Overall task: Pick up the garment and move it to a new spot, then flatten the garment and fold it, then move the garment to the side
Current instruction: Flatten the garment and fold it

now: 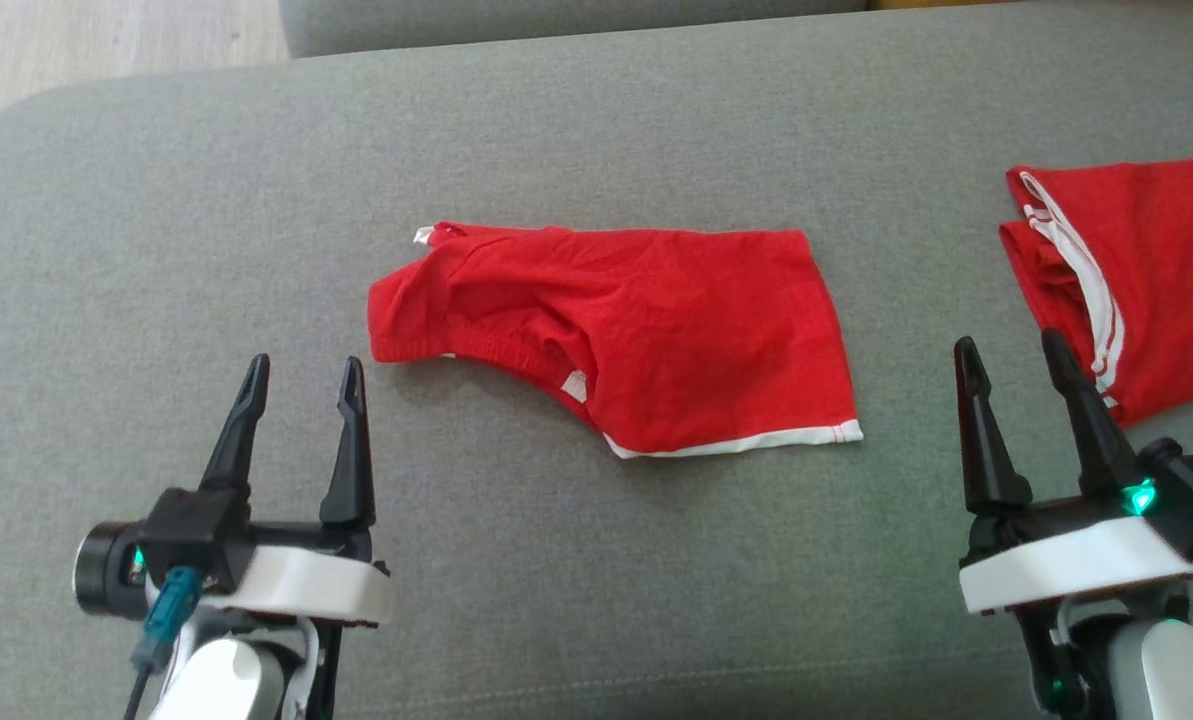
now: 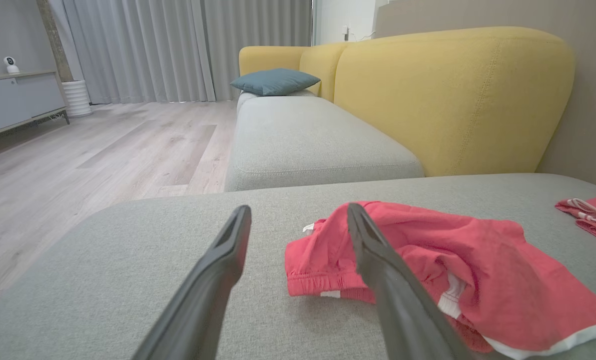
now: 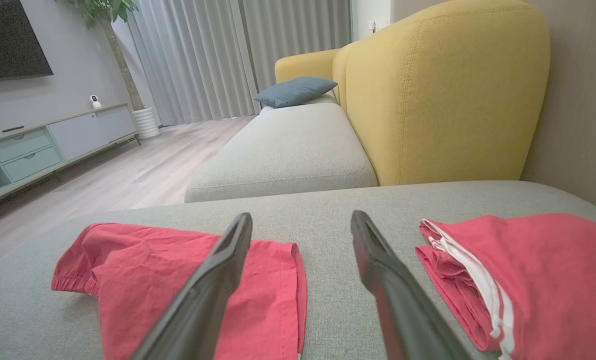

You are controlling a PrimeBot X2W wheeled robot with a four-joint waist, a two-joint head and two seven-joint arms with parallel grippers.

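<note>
Plainly the red garment (image 1: 646, 320), a pair of thin jersey shorts, lies near the middle of the grey woven cushion (image 1: 156, 250), partly flattened, with its gathered waistband (image 1: 496, 352) rumpled and doubled over at the left and its white-trimmed hem (image 1: 746, 442) at the near right. It looks light, limp and not slippery, so it should sag and bunch when lifted; I judge the waistband or the hem corners the best holds, pinching both layers together. The left gripper (image 1: 306, 362) and right gripper (image 1: 1008, 342) hover at the near side, jaws apart and empty, neither touching the cloth. A second red garment (image 1: 1146, 260) with white stripes lies at the right, well apart
</note>
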